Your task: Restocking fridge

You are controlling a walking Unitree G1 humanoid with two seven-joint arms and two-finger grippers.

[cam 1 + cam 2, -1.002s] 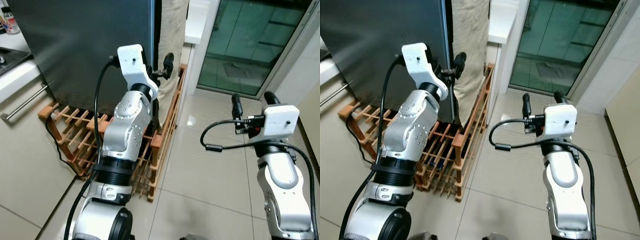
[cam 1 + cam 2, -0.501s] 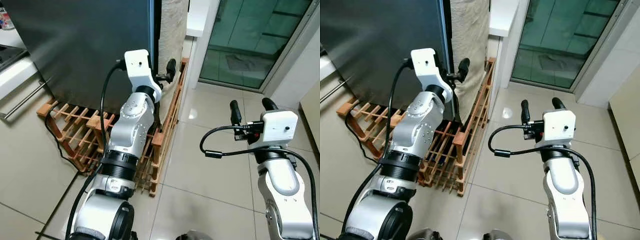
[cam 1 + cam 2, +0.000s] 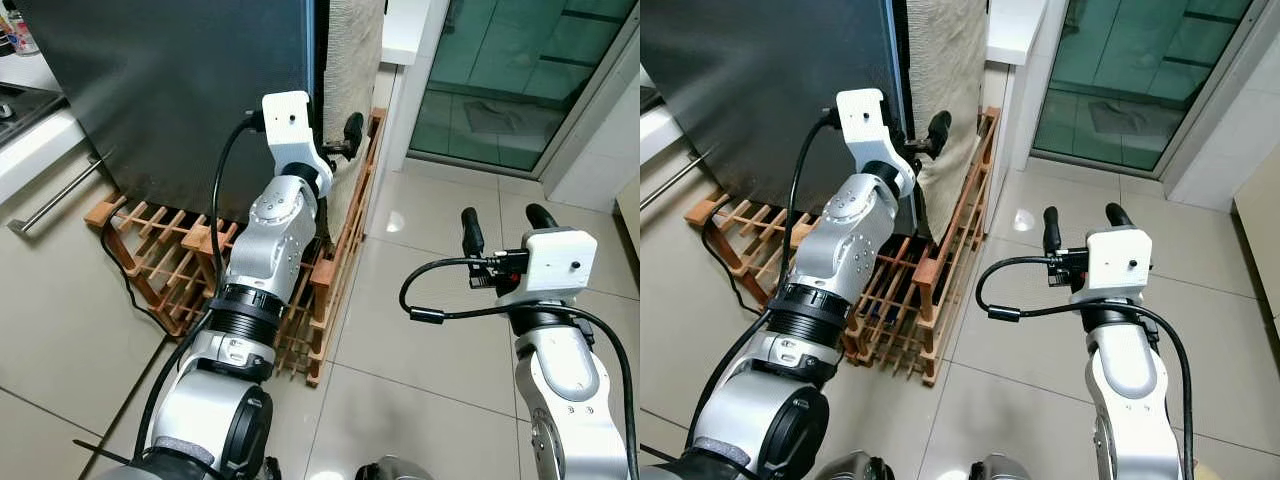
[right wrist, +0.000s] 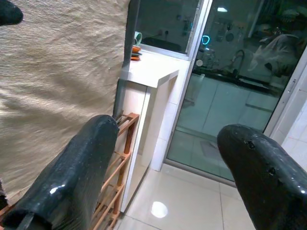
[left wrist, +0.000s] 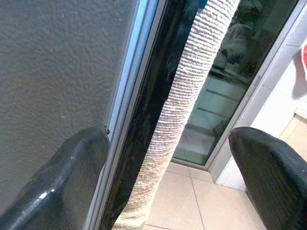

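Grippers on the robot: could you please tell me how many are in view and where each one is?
2. The left gripper is open at the dark fridge door's right edge, beside a hanging beige cloth. The right gripper is open, raised over the tiled floor.

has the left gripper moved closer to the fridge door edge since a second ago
Cannot tell. The left gripper sits by the fridge edge as before, and the whole view shifted, so the camera moved.

Wooden rack (image 3: 160, 270) before fridge (image 3: 170, 90), glass door (image 3: 510, 80) rightward.
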